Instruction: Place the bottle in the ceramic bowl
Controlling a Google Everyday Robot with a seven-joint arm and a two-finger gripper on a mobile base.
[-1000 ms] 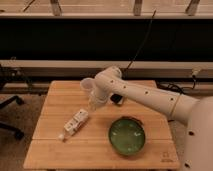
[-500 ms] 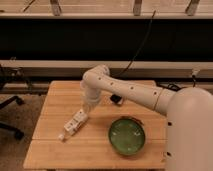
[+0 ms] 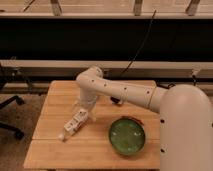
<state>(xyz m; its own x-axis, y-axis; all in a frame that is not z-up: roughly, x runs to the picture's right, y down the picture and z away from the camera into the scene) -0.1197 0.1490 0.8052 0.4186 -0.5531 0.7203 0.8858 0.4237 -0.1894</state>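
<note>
The gripper [image 3: 84,108] is low over the wooden table [image 3: 50,105], at the end of a white arm [image 3: 125,92] that reaches in from the right and bends down at its elbow. It hangs just above the far right end of the bottle [image 3: 74,122]. It is wide open, not closed on the bottle. Whether it is touching the bottle cannot be told.

The bottle lies on its side on the left half of the table. It points slantwise, with one end under the gripper and the other end toward the near left corner. It is resting on the wood, not lifted.

The green bowl [image 3: 127,136] sits to the right of the bottle and a little nearer, close to the near edge of the table. It is apart from the bottle, with bare wood between them. Nothing shows inside it.

By this layout the task looks to be at its early stage: the arm has been brought to the bottle, but no lift shows. What is left is to get a firm hold, raise the bottle, carry it right and near over the bowl, and set it down inside.
</note>
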